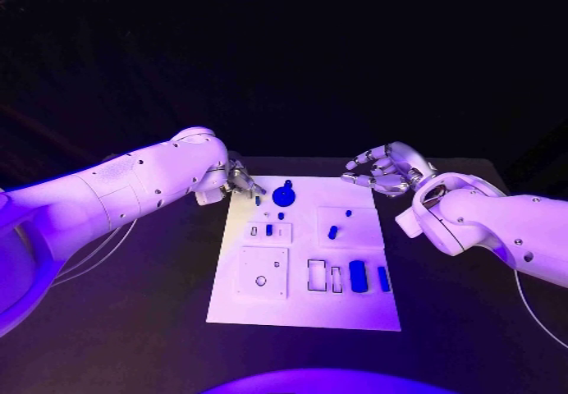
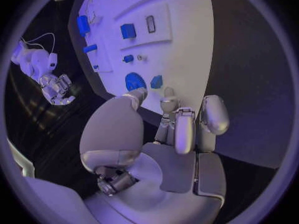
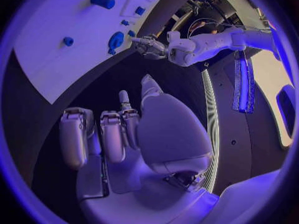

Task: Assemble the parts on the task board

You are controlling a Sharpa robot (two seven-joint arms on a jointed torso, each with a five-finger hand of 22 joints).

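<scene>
I've got the task board [image 1: 305,308] flat on the black counter [image 1: 118,328], between the two arms. Left robot hand [image 1: 240,182] sits at the board's far left corner, fingertips over the edge, w/ a small blue part [image 1: 258,199] just beside them; from the left wrist cam the fingers [image 2: 184,129] look part-curled and apart, and I can't tell if anything's pinched. The round blue part [image 1: 284,195] lies on the board just past that hand's fingertips, close but I can't confirm contact. Right robot hand [image 1: 385,171] is off the board's far right corner, over bare counter, fingers [image 3: 113,134] loosely bent, apart, nothing in them. Nearer the right robot hand, on the board: a slim blue peg [image 1: 334,232] in a raised square block. Further back toward me, two blue bars [image 1: 359,277] beside two empty slots, well apart from both hands.
</scene>
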